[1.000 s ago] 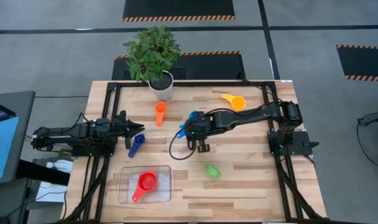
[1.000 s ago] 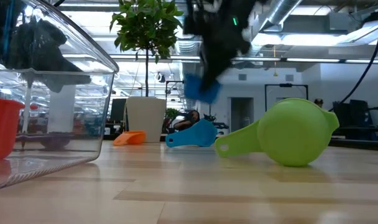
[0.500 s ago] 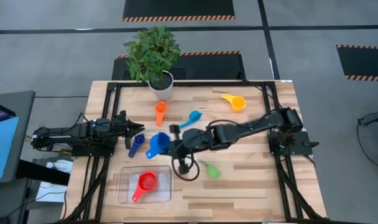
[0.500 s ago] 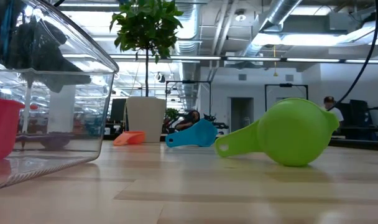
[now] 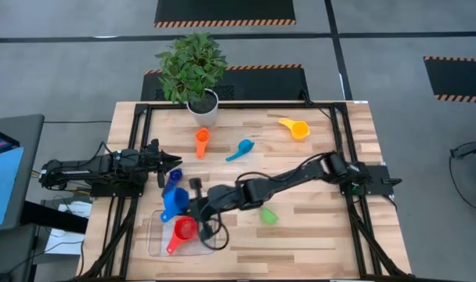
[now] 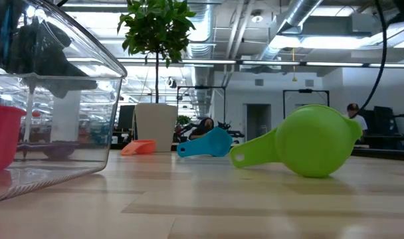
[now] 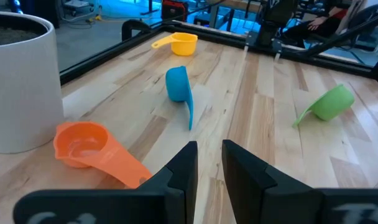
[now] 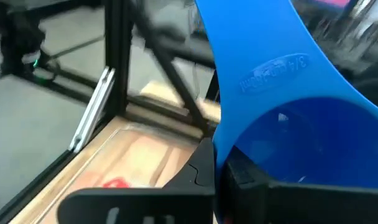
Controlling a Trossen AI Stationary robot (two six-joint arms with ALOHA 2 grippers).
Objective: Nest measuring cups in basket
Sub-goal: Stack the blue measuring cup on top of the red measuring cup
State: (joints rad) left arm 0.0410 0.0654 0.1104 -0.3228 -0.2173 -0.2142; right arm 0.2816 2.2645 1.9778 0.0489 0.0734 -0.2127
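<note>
- right gripper point(image 5: 189, 205) reaches across the table point(image 5: 316, 227) from the right, clenched on a blue cup point(image 5: 174, 202) that it holds above the upper edge of the basket point(image 5: 156, 243).
- blue cup fills the right wrist view, its rim pinched between the dark fingers point(image 8: 201, 168), bowl turned toward the camera, with the clear basket below it.
- red cup point(image 5: 183, 231) lies inside the basket, just beside the held blue cup and partly under the arm.
- left gripper point(image 5: 174, 161) waits at the table's left edge, its fingers point(image 7: 184, 167) close together with a narrow gap and nothing between them.
- dark blue cup point(image 5: 172, 178) lies just in front of the left gripper, just above the held blue cup.
- orange cup point(image 5: 201, 142) and light blue cup point(image 5: 241, 150) lie near the plant pot point(image 5: 204, 108).
- yellow cup point(image 5: 296, 128) sits toward the far right corner.
- green cup point(image 5: 268, 215) lies tipped on its side just beside the right arm, well apart from the basket.
</note>
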